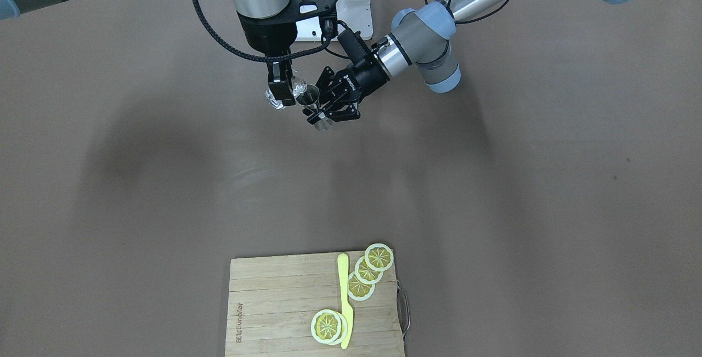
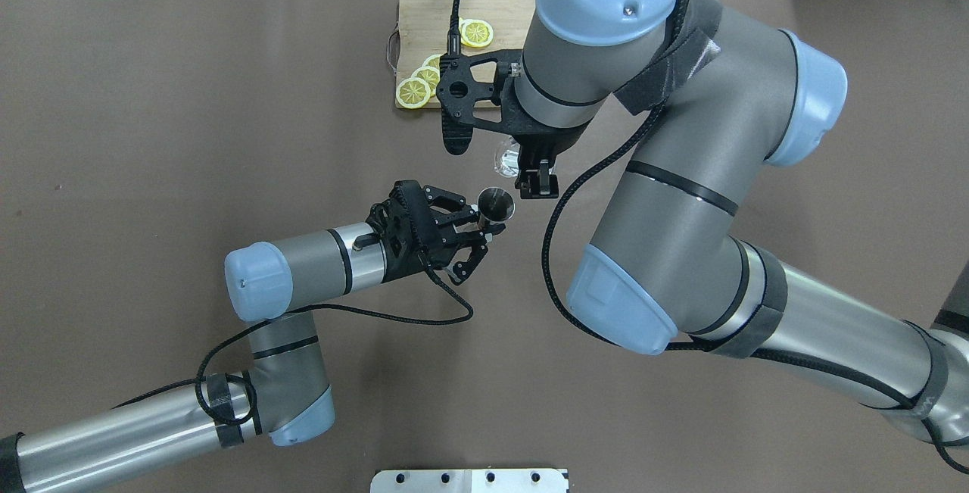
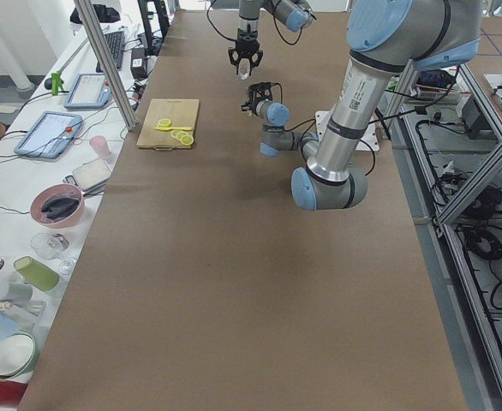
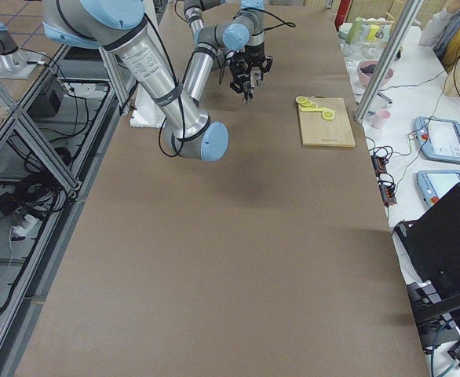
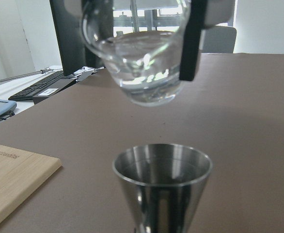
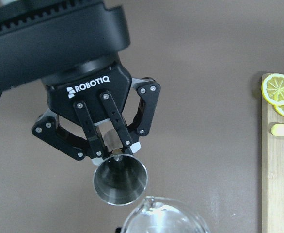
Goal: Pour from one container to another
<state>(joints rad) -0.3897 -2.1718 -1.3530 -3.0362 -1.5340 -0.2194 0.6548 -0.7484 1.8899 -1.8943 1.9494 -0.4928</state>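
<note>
Two vessels: conical polished-steel jigger (image 5: 162,194) below rounded clear glass (image 5: 134,56), apart.

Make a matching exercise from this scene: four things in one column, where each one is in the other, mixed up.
1 steel jigger
2 clear glass
3 yellow knife
4 lemon slices

A in the right gripper
B overlapping one another on the cutting board
C in the left gripper
D lying flat between two slice groups

Pairs: 1-C, 2-A, 3-D, 4-B
</note>
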